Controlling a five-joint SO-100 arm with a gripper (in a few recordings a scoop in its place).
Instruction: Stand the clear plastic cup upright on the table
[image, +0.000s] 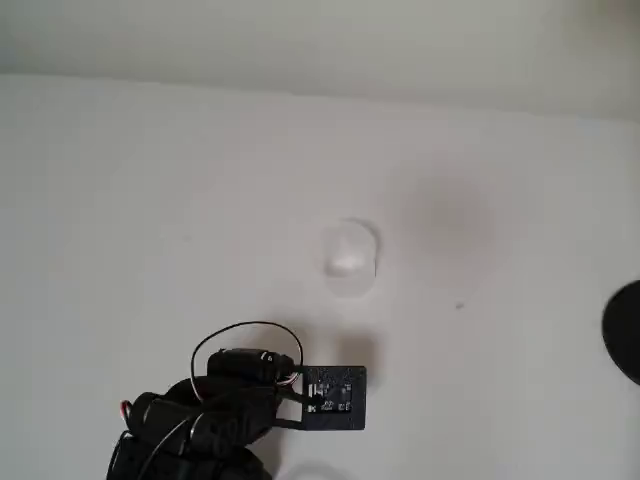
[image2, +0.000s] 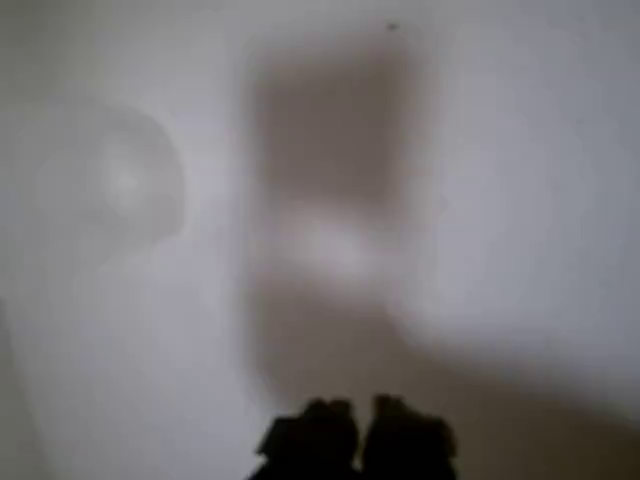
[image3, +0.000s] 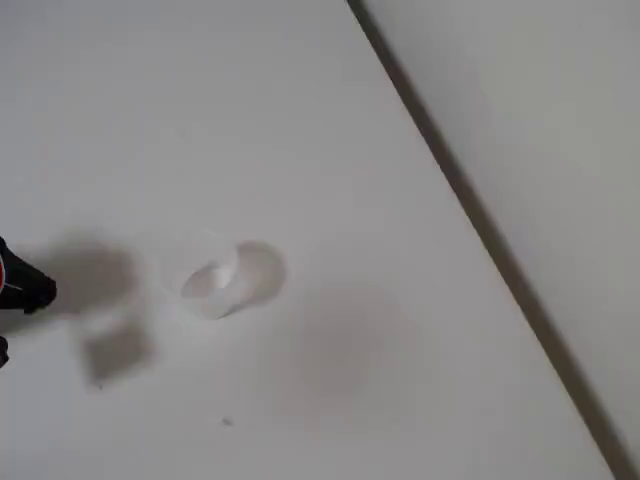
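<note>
The clear plastic cup (image: 349, 260) is faint against the white table (image: 150, 200) and appears to stand upright near the middle. In the fixed view the cup (image3: 232, 278) casts a pale oval shadow toward the right. My gripper (image: 335, 398) hangs below it in the overhead view, under its black plate, well apart from the cup. In the blurred wrist view the two dark fingertips (image2: 320, 435) sit close together with nothing between them, and the cup (image2: 120, 190) is a dim round shape up to the left. A black tip of the gripper (image3: 25, 287) pokes in at the fixed view's left edge.
The table's far edge meets a paler wall (image: 320, 40) at the top of the overhead view. A dark round shape (image: 625, 330) cuts in at the right edge. The gripper's shadow (image3: 100, 300) lies left of the cup.
</note>
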